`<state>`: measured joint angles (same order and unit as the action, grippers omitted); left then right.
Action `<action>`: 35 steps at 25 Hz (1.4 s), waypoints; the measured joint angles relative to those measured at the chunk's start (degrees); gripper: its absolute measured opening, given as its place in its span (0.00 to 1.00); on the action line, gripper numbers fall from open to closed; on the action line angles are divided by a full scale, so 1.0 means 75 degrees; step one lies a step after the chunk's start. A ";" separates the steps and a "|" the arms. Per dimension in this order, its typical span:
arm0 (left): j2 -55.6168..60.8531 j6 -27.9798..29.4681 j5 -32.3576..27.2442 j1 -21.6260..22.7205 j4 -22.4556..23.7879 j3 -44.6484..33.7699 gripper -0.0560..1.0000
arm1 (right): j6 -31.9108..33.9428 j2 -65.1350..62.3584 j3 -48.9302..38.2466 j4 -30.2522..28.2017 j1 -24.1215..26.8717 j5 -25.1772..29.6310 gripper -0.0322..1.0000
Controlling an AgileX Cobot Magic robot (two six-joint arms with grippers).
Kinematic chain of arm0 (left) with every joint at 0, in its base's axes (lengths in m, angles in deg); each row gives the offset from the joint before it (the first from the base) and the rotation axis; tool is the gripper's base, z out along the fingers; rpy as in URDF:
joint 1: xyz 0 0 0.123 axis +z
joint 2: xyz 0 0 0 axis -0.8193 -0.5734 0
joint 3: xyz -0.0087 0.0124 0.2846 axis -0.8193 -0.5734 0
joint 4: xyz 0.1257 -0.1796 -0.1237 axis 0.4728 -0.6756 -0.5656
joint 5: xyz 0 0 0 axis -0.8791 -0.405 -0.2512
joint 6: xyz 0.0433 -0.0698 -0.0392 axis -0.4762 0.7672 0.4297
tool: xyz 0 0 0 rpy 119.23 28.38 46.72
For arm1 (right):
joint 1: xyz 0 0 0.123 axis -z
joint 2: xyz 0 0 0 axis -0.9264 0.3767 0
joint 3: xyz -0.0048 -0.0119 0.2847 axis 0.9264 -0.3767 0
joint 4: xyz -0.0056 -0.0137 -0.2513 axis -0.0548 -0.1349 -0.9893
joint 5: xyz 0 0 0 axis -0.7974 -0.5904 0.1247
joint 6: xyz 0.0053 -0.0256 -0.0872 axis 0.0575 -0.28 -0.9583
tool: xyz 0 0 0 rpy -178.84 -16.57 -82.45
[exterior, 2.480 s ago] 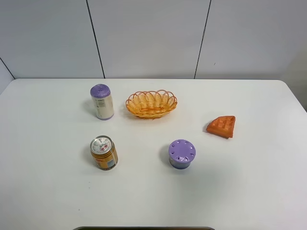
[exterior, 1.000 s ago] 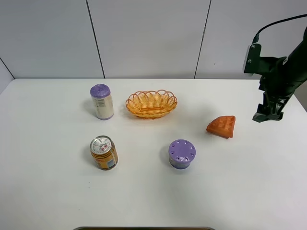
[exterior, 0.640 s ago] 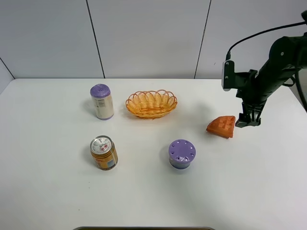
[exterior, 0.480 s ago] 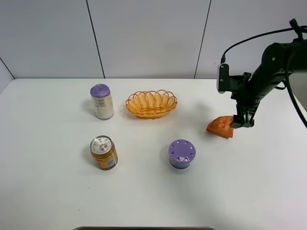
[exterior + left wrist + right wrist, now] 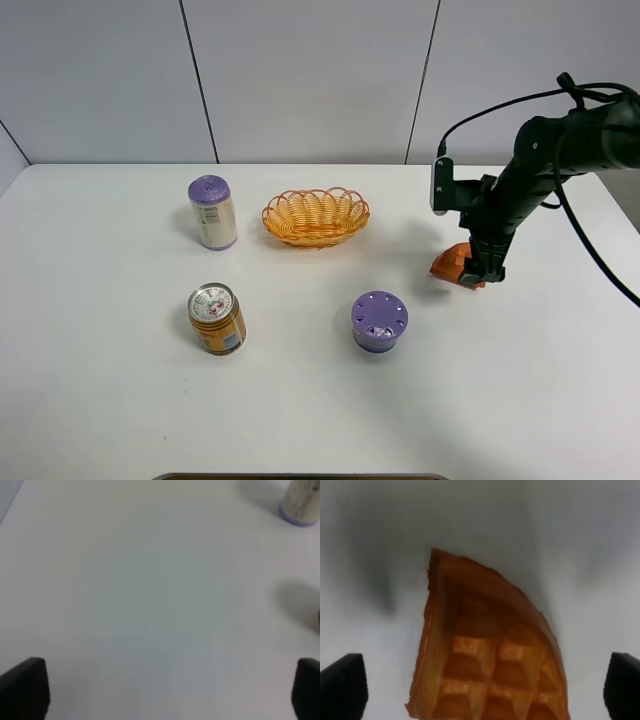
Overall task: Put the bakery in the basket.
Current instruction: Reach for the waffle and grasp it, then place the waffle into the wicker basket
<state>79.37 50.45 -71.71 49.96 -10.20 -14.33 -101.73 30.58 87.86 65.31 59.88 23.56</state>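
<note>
The bakery (image 5: 449, 264) lies flat on the surface (image 5: 300, 410), right of centre in the high view and well apart from the basket (image 5: 315, 216) at upper centre. The right gripper (image 5: 485, 268), absent moments ago, has swung in and dropped over it, jaws spread wide with the waffle between them. The grasp looks imminent, and nothing is lifted yet.

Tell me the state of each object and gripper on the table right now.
basket: upright, empty.
waffle piece: flat on the table, outside the basket, not gripped.
purple tub: upright, lid on.
purple-capped canister: upright, capped.
can: upright.
right gripper: open, fingers either side of the waffle piece.
left gripper: open, above bare table.
</note>
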 joint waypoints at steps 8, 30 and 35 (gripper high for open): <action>0.0000 0.0000 0.0000 0.0000 0.0000 0.0000 0.99 | 0.0000 0.0539 0.0006 -0.0007 -0.0006 -0.0273 0.94; 0.0000 0.0000 0.0000 0.0000 0.0000 0.0000 0.99 | 0.0000 0.0863 0.0015 -0.0015 -0.0006 -0.0633 0.77; 0.0000 0.0000 0.0000 0.0000 0.0000 0.0000 0.99 | 0.0272 0.0870 0.0015 -0.0015 -0.0006 -0.0747 0.64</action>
<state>79.37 50.45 -71.71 49.96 -10.20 -14.33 -99.69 37.10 87.97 65.20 59.83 17.96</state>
